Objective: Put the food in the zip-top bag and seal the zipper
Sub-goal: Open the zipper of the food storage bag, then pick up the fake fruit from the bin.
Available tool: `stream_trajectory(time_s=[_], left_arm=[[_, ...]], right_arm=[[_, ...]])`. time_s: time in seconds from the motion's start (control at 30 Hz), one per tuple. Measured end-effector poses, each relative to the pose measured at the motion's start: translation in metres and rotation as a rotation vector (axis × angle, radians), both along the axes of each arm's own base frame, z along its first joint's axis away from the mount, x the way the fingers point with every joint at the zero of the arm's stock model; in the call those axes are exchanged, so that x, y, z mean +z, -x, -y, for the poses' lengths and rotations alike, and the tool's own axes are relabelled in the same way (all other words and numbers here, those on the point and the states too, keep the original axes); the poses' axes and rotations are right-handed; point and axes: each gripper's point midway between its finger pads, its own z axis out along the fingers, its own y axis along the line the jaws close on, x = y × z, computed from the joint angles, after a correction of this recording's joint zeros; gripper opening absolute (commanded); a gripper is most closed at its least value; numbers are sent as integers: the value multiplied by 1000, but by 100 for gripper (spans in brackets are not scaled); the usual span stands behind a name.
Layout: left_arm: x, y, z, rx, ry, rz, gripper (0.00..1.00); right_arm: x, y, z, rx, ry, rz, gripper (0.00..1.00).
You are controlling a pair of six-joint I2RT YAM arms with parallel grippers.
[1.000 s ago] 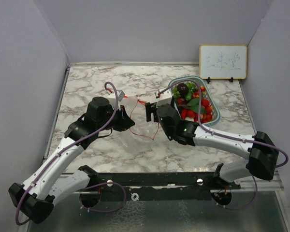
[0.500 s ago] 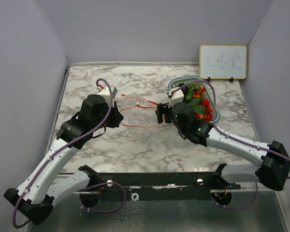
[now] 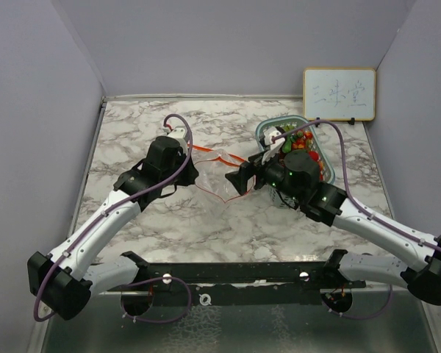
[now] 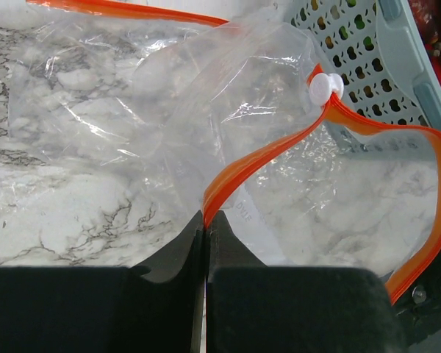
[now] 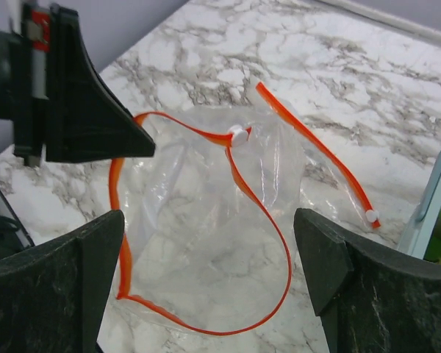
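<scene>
The left gripper [image 4: 206, 217] is clamped tight on the orange zipper [image 4: 275, 154], lifting one lip of the clear bag [image 3: 219, 175] at the middle of the table [image 3: 132, 132]. The right gripper [image 5: 206, 250], spread wide and empty, faces the bag's gaping mouth from the right. The food [image 3: 300, 141] sits in the basket [image 3: 267, 131] just behind it, far right, so the right arm is nearer.

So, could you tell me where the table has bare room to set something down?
Bare marble: between the zip-top bag and the black rail, along the back wall, and right of the basket. Crowded: mid-table, where left gripper, right gripper, bag and basket meet.
</scene>
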Motion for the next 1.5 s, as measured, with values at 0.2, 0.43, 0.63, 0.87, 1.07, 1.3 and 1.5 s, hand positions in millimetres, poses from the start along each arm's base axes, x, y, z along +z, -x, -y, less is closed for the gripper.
stream_trajectory(time_s=[0.2,0.43,0.63,0.87,1.07,1.3,1.5], left_arm=[[8,-11,7,2,13,14,0],[9,-15,10,2,18,22,0],[13,-19,12,4,32,40,0],[13,-22,14,3,43,55,0],[10,-23,16,2,49,57,0],[9,-23,16,1,51,58,0],[9,-23,16,-1,52,58,0]], right_arm=[[48,-4,12,-67,-37,25,99],[41,-41,56,-383,74,-21,99],[23,-95,87,-582,170,-80,100],[-16,-138,118,-690,246,-161,96],[-51,-156,123,-690,293,-230,92],[-70,-165,129,-698,293,-248,79],[-80,-165,136,-707,320,-247,25]])
